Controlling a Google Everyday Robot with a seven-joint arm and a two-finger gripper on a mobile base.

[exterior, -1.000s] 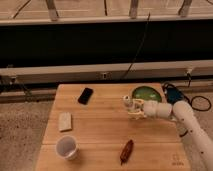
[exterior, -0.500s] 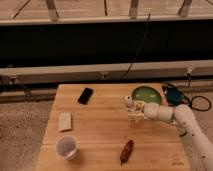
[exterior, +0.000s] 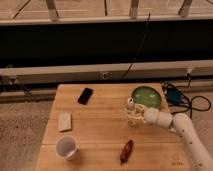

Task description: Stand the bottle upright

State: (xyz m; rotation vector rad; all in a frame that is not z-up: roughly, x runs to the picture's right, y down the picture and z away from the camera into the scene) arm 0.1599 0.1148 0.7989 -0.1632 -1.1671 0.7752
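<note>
The bottle (exterior: 131, 111), small and whitish-cream with a white cap, stands about upright on the right half of the wooden table (exterior: 100, 135), just left of the green bowl. My gripper (exterior: 134, 116) reaches in from the right on a white arm (exterior: 172, 124). It is shut on the bottle's body, with the cap showing above the fingers. The bottle's base is at or very near the tabletop.
A green bowl (exterior: 146, 96) sits close behind the gripper at the table's right edge. A black phone (exterior: 85, 95) lies at the back, a cream block (exterior: 64, 121) at the left, a white cup (exterior: 66, 147) front left, and a reddish-brown elongated object (exterior: 126, 151) front centre. Cables (exterior: 192, 102) lie on the floor to the right.
The gripper and bottle have stayed almost in place over the last second; the bottle has shifted only slightly and now looks upright.
</note>
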